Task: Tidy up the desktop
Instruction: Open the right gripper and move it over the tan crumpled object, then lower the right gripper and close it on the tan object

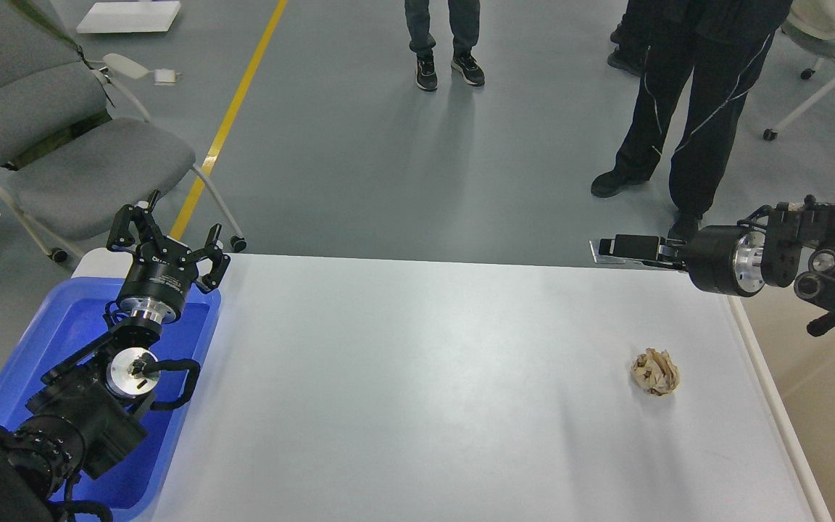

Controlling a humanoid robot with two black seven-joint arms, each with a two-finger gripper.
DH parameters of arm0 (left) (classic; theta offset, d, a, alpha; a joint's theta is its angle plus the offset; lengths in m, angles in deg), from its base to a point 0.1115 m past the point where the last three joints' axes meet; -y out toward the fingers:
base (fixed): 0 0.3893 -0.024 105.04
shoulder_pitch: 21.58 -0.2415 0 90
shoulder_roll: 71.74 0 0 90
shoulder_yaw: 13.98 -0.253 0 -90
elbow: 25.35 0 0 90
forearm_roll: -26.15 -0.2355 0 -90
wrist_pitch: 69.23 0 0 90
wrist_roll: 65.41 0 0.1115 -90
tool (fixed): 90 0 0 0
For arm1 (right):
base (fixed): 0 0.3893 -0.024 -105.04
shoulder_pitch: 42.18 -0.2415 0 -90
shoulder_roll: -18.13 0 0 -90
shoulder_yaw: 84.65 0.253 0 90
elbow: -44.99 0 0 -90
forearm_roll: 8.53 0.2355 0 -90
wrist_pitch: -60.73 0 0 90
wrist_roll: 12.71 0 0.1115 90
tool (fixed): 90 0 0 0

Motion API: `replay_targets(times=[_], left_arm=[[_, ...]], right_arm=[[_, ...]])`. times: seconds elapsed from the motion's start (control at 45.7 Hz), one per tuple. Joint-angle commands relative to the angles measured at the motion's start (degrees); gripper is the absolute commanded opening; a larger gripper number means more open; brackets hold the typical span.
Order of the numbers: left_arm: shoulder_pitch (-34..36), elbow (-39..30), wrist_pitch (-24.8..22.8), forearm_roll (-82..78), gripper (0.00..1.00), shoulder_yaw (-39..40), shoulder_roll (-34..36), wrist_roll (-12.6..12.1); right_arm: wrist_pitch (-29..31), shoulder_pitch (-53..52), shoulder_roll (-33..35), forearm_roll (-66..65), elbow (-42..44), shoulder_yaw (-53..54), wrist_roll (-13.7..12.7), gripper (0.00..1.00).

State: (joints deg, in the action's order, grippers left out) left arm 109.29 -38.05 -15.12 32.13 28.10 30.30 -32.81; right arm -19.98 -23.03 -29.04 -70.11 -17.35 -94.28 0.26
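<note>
On the white desk [417,377], a crumpled paper ball [655,372] lies below the right gripper [624,248], fingers open; the left gripper [165,238] spreads apart over a blue tray [62,330].

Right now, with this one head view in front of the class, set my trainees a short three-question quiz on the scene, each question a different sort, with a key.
1. True or false: the crumpled paper ball lies inside the blue tray.
2. Which pincer is nearer the ball? A) left pincer B) right pincer
3. Fill in: the left pincer hangs above the ____ tray at the desktop's left edge.

Key
1. False: it lies on the desktop, right of centre.
2. B.
3. Blue.
</note>
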Motion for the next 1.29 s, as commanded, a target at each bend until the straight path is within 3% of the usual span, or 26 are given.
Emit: replay_targets(times=[0.0, 0.263, 0.701, 0.832, 1.27], left_arm=[[0.0, 0.04, 0.03, 0.0, 1.0, 0.02, 0.0, 0.0], [0.0, -0.04, 0.04, 0.0, 1.0, 0.02, 0.0, 0.0], [0.0, -0.04, -0.05, 0.0, 1.0, -0.07, 0.0, 0.0], [0.0, -0.04, 0.03, 0.0, 1.0, 0.02, 0.0, 0.0], [0.0, -0.04, 0.03, 0.0, 1.0, 0.02, 0.0, 0.0]], right_arm=[[-4.27, -2.63, -3.54, -12.69, 0.73, -9.52, 0.13, 1.0], [-7.97, -0.34, -8.29, -13.84, 5.47, -14.27, 0.57, 1.0], [-8.76, 7.92, -11.81, -15.16, 16.37, -15.42, 1.71, 1.0], [-8.76, 9.67, -12.51, -14.19, 17.86, -14.89, 3.55, 1.0], [-9.73, 15.04, -18.22, -14.01, 28.5, -14.36, 5.31, 1.0]])
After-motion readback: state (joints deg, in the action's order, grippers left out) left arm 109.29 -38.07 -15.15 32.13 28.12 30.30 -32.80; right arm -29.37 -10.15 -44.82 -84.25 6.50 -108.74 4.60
